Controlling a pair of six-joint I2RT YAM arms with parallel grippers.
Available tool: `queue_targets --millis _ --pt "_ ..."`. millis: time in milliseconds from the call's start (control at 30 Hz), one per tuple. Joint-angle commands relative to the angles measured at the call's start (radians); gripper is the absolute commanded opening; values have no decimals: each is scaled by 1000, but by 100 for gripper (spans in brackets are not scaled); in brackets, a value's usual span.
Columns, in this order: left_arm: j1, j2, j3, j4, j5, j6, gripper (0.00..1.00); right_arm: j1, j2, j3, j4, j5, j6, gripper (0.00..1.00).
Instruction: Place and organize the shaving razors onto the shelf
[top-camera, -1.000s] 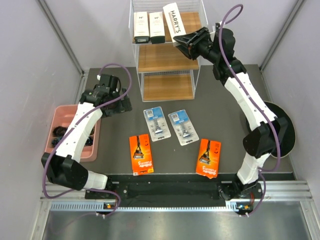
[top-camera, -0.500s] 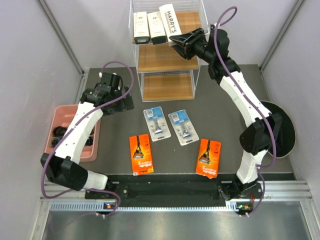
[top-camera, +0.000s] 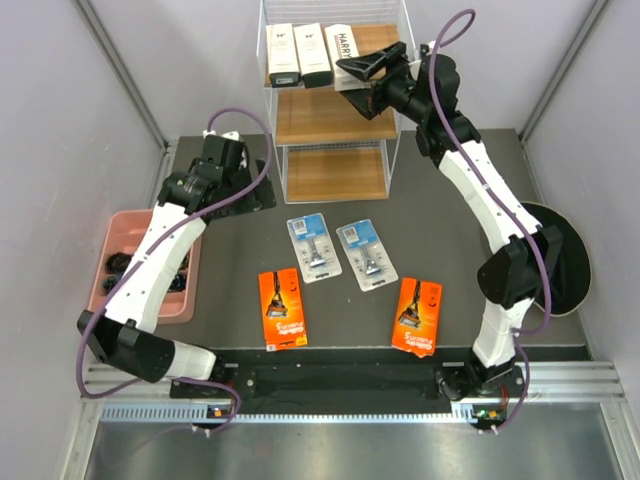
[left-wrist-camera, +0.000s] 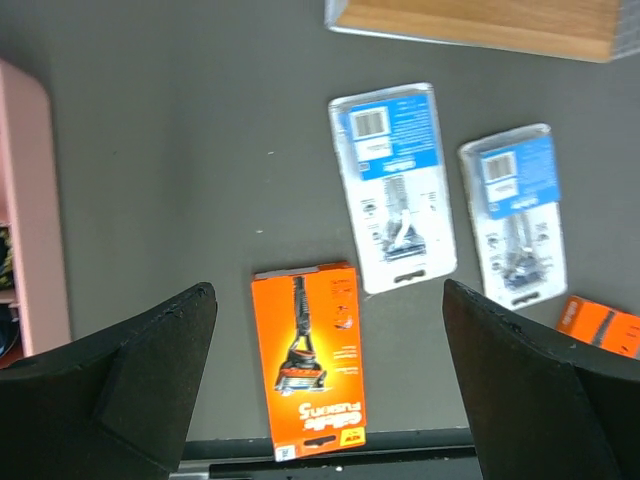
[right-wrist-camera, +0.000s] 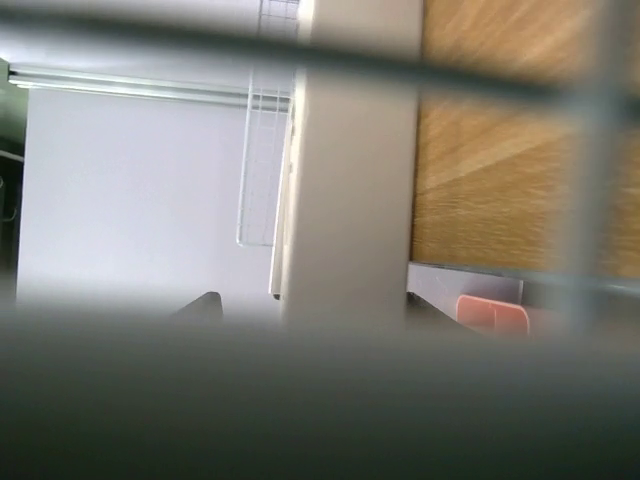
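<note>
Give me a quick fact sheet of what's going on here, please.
White wire shelf with wooden tiers, top tier: three long white boxes side by side
Dark table: two blue-clear blister packs, two orange cards, lying flat
Right gripper: open, beside the rightmost box
Left gripper: open, empty, above the table

your right wrist view's mostly blur, its lower half dark and unreadable; left wrist view clips a flat orange razor card (left-wrist-camera: 598, 326) at its right edge.
</note>
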Motion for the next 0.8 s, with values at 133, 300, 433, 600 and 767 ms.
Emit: queue_targets --millis 133,300,433,600,767 --pt "-66 4 135 192 198 34 95 21 4 84 19 -74 -44 84" --pt "-124 89 296 305 318 69 76 16 -22 63 14 -92 -68 91" --pt "-165 109 304 477 370 66 53 9 -60 21 23 -112 -87 94" --pt "-173 181 364 621 433 49 34 -4 -105 -20 10 -129 -116 96" --pt "-173 288 470 704 491 -20 34 -5 -150 -29 -22 -129 -143 97"
